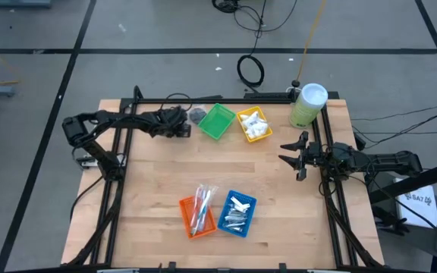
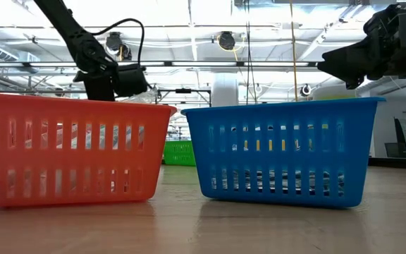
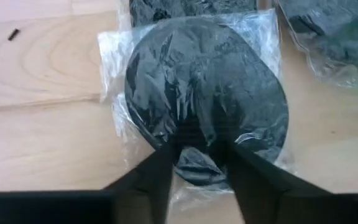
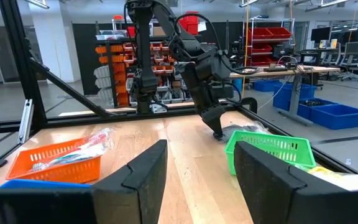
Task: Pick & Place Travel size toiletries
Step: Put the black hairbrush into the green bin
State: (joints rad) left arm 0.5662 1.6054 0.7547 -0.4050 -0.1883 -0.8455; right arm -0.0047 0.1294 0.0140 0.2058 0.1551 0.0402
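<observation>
- At the table's far-left edge, our left gripper (image 3: 194, 146) is pinching a bagged dark disc (image 3: 207, 93) beside the green tray (image 1: 217, 121).
- Pick step; next we move it a little and set it on the table, left of that tray.
- Right gripper (image 1: 293, 155) waits part open, empty.

A pale wooden table (image 1: 158, 174) framed in black rails carried four small trays. At the far side a green tray (image 1: 217, 121) sat just beside a yellow tray (image 1: 254, 125) filled with white packets. At the near side an orange tray (image 1: 197, 216) of slim clear sticks stood beside a blue tray (image 1: 238, 213) of silver tubes. A dark disc in clear wrap (image 3: 207, 102) lay on the wood left of the green tray. A pale green canister (image 1: 307, 105) stood at the far right corner.
</observation>
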